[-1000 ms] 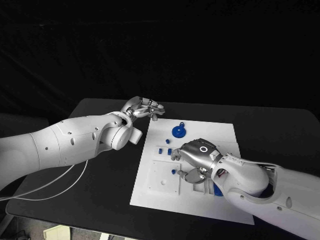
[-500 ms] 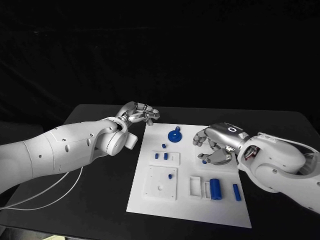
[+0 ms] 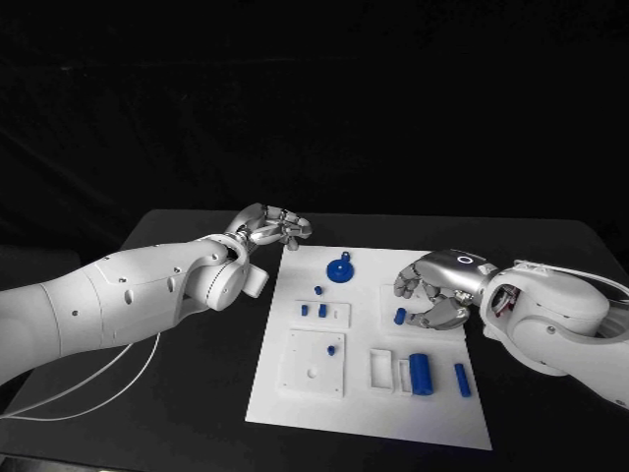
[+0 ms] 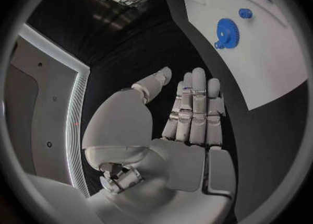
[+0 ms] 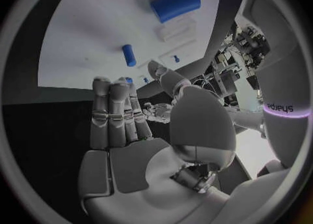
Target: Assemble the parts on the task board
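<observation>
The white task board (image 3: 378, 418) lies in the middle of the black table. On it are a blue gear (image 3: 343, 267), small blue pegs (image 3: 314, 310), a short peg (image 3: 400, 316), a thick blue cylinder (image 3: 423, 372) and a slim blue bar (image 3: 462, 379). My right hand (image 3: 435, 295) hovers at the board's right edge beside the short peg and holds nothing. In its wrist view the fingers (image 5: 114, 114) are straight, with the cylinder (image 5: 175, 3) and a peg (image 5: 129, 55) beyond. My left hand (image 3: 269, 226) is off the board's far left corner, empty, fingers (image 4: 195, 104) extended toward the gear (image 4: 227, 32).
White recessed plates (image 3: 319, 362) and narrow slots (image 3: 382, 369) sit in the board's near half. Black table (image 3: 187, 393) surrounds the board on all sides. A white cable (image 3: 102, 388) trails from my left arm near the table's left edge.
My right hand has moved level from over the board's near middle to the board's right edge, uncovering the cylinder and bar. The left hand has barely shifted.
</observation>
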